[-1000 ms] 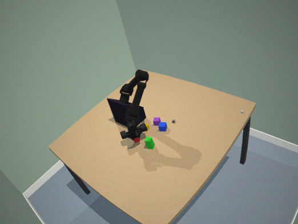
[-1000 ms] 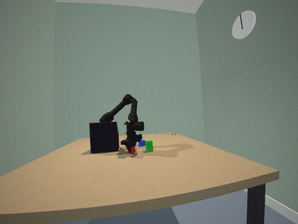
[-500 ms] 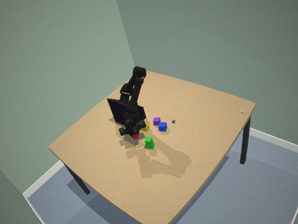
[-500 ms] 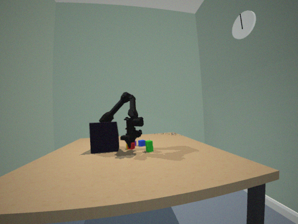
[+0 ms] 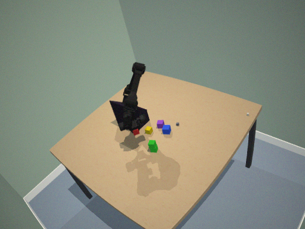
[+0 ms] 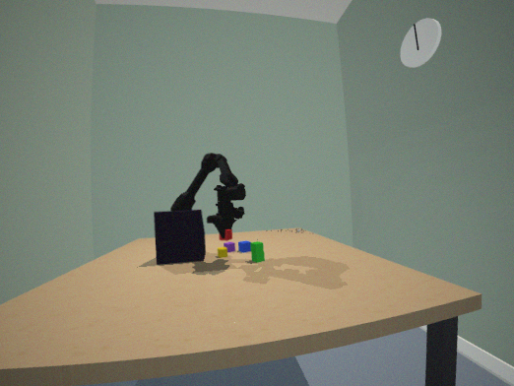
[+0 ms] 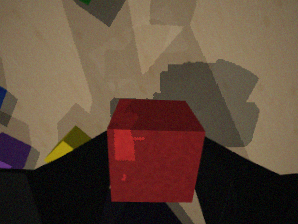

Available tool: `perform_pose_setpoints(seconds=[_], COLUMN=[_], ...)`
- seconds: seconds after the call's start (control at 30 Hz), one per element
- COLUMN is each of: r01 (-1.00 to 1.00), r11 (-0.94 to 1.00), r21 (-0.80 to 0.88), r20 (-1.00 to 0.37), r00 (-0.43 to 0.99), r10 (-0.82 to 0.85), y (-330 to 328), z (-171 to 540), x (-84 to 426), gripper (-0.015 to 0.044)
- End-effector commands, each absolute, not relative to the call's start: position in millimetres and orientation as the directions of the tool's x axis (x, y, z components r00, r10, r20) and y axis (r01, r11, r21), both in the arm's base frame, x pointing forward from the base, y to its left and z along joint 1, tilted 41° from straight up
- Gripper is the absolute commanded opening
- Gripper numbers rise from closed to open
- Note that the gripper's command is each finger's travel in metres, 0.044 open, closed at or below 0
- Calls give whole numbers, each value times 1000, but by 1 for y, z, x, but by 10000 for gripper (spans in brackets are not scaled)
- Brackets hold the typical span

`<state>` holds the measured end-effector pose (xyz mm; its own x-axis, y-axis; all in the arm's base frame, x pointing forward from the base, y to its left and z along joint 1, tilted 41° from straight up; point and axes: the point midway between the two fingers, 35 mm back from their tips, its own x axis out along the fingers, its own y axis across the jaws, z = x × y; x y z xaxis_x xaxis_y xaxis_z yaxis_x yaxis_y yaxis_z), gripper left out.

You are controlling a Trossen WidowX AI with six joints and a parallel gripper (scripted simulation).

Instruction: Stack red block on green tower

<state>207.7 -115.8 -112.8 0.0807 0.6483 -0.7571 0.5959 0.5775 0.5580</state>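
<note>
The red block [image 5: 136, 132] [image 6: 227, 234] [image 7: 152, 165] is held in the air between the fingers of my gripper [image 5: 135, 131] [image 6: 226, 234] [image 7: 151, 135], which is shut on it. In the exterior view it hangs higher than the top of the green tower. The green tower [image 5: 152, 146] [image 6: 257, 252] stands upright on the table, to the right of and nearer the camera than the gripper in the top view. In the wrist view only a small green corner [image 7: 86, 1] shows at the top edge.
A yellow block [image 5: 148, 130] [image 6: 223, 252] [image 7: 61, 151] lies close to the gripper. A purple block [image 5: 160, 124] [image 6: 229, 247] [image 7: 14, 149] and a blue block [image 5: 166, 129] [image 6: 244, 246] stand beyond it. A dark panel [image 5: 116, 114] [image 6: 179, 237] stands by the arm. A small grey cube [image 5: 177, 124] lies past the blue block.
</note>
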Motion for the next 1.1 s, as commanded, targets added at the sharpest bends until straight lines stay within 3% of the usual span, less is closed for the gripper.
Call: perform_pose_setpoints(seconds=[0.0,0.23,1.07], r01=[591,591,589], r11=[585,585,585], r21=[556,555,557], r20=[-760,-760,-761], r00=[76,77,81], r10=[645,645,643], y=[-124,-125,-141], z=[-104,-104,-104], x=[206,210,315], gripper=[0,0,0])
